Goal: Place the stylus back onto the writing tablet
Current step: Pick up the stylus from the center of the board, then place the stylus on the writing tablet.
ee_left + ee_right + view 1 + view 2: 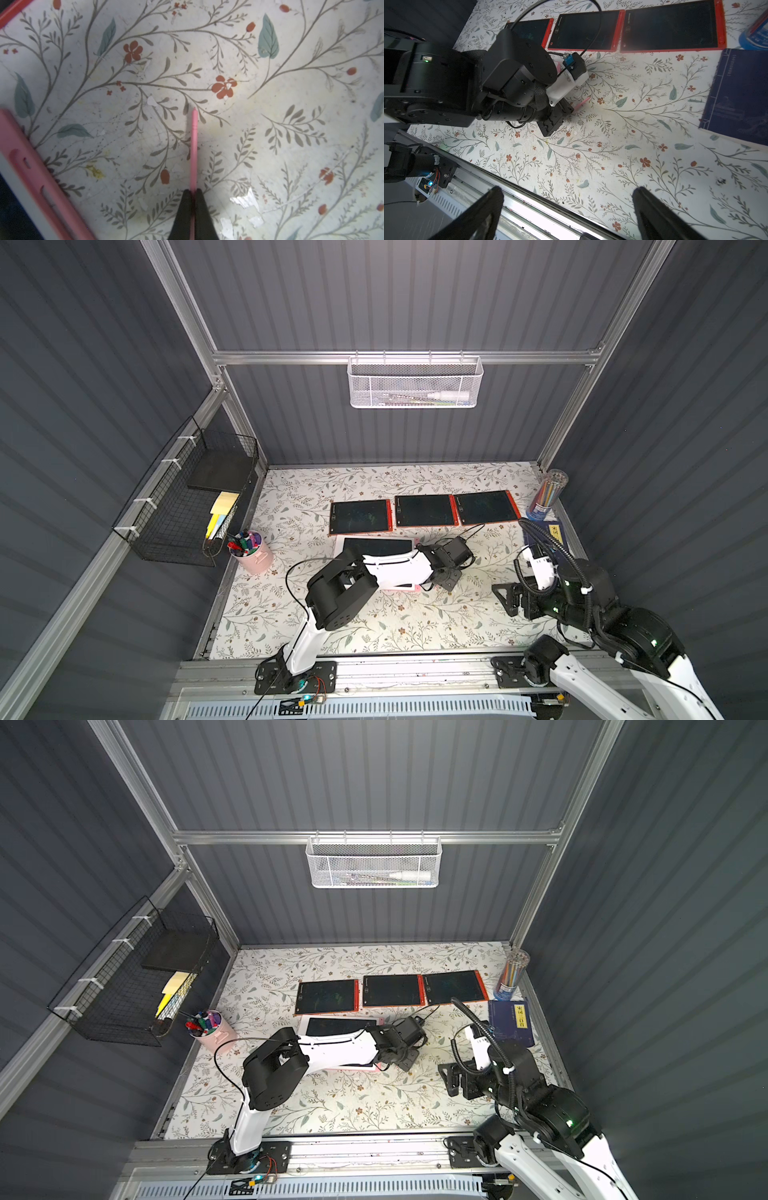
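Left claw [193, 190] tight on pink stylus [194, 145] just beside edge of pink tablet [12, 133]; right claw [568, 193] wide, well apart.

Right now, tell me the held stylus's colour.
The stylus is pink; the left wrist view shows it best.

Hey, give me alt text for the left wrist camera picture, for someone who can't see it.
The left gripper, jaws shut, pinches a thin pink stylus pointing away from the camera, the floral-patterned table behind it. The edge of a pink writing tablet lies off to one side, apart from the stylus; the corner of a red tablet peeks in.
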